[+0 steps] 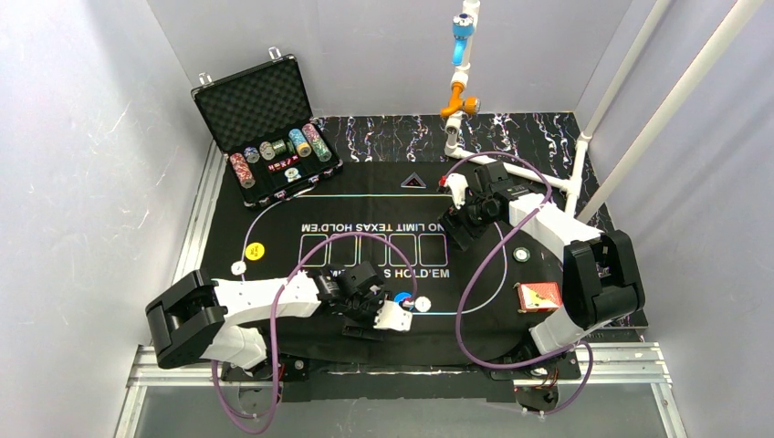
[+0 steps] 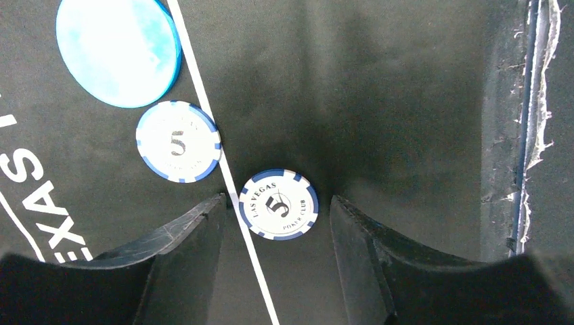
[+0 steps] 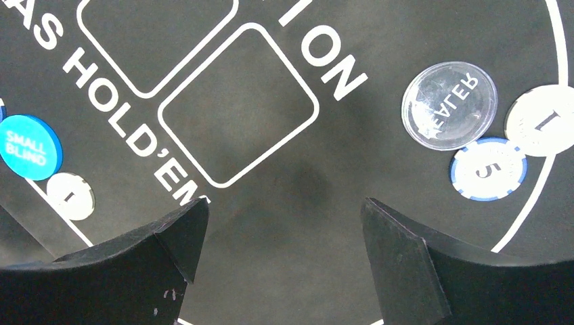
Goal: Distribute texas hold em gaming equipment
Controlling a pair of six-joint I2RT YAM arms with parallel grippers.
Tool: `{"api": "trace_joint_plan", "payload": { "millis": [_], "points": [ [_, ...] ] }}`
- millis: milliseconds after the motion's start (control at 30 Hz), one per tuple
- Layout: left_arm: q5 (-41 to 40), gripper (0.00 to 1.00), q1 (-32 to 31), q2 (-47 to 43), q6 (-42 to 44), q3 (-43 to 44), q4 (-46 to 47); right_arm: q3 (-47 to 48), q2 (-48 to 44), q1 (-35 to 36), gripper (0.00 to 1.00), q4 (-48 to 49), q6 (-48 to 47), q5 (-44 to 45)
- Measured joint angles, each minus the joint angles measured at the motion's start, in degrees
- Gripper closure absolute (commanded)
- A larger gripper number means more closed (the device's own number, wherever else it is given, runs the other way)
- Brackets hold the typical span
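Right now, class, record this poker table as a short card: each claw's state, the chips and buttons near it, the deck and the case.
left claw: open, straddling a 5 chip on the white line, not touching
beside it: second 5 chip, blue button
right claw: open, empty, above the mat
near it: dealer button, 1 chip
deck: on the mat, near right side
case: open, far left corner, holding chip stacks
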Motion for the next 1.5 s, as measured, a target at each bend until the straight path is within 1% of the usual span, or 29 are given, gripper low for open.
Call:
{"api": "trace_joint_plan", "payload": {
  "millis": [100,333,500,600,633,900,1000,1067,1267,1333,1433,1500],
  "points": [
    [-0.98,0.50,-0.48,0.09,0.24,0.00,0.26,0.00,0.00,-0.11,0.09,-0.02,0.00,-0.26],
    [-3.19,0.54,-3.41,0.11,1.53,-0.02,0.26,0.00,0.00,-0.15,0.10,-0.13,-0.02,-0.61],
    [-3.85,0.55,-4.35,0.04,1.86,-0.15,0.26,0.00,0.00,-0.48,0.10,-0.15,-0.02,-0.83],
    [-3.98,0.50,-4.37,-0.15,1.95,-0.35,0.35,0.00,0.00,-0.55,0.10,-0.15,-0.04,-1.01],
    [-4.02,0.50,-4.39,-0.20,1.97,-0.42,0.37,0.00,0.00,-0.59,0.10,-0.15,-0.04,-1.03],
    [-4.76,0.66,-4.72,-0.63,2.14,-0.98,0.92,0.00,0.00,-0.74,0.11,-0.17,-0.04,-1.49],
    [-4.87,0.70,-4.81,-0.68,2.01,-0.96,0.81,0.00,0.00,-0.76,0.11,-0.17,-0.04,-1.55],
    [-4.87,0.71,-4.83,-0.68,1.73,-0.79,0.44,0.00,0.00,-0.76,0.11,-0.17,-0.04,-1.66],
    [-3.85,0.70,-4.83,-0.81,-0.42,1.05,-5.66,0.00,0.00,-0.81,0.11,-0.17,-0.04,-1.73],
    [-2.93,0.72,-4.83,-1.42,-0.87,1.36,-7.65,0.00,0.00,-0.81,0.11,-0.20,-0.04,-1.88],
    [-1.81,0.74,-4.70,-3.50,-2.08,1.92,-10.84,0.00,0.00,-0.81,0.11,-0.20,-0.07,-1.90],
    [-0.57,0.74,-3.41,-5.03,-3.30,3.21,-13.03,0.00,0.00,-0.81,0.11,-0.20,-0.09,-1.90]
  ]
}}
